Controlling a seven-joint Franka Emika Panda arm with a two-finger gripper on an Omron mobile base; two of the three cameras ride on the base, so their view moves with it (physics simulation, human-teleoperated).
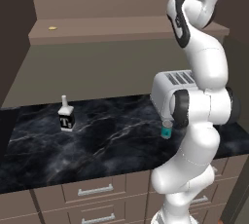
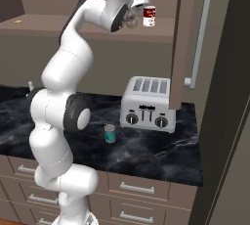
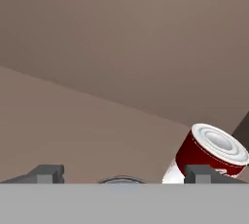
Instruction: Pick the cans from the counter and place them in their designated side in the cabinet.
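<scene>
A teal-blue can (image 1: 167,129) (image 2: 110,133) stands upright on the black marble counter (image 1: 97,140) (image 2: 161,153), just in front of the toaster. My gripper (image 2: 134,10) (image 3: 124,173) is raised to the brown cabinet's shelf board (image 2: 49,26) (image 3: 73,121). Its fingertips (image 3: 46,173) are spread wide and it is open. Between them, in the hand view, the round grey top of a pale can (image 3: 120,180) (image 2: 131,20) shows with a gap on each side, resting on the shelf. Its label is hidden.
A red-and-white can (image 2: 149,16) (image 3: 211,155) stands on the shelf just right of my gripper. A silver toaster (image 1: 170,89) (image 2: 148,104) and a small black-and-white bottle (image 1: 65,117) are on the counter. The open cabinet door (image 2: 183,38) hangs at the right. A small yellow item (image 1: 52,27) lies on the far left of the shelf.
</scene>
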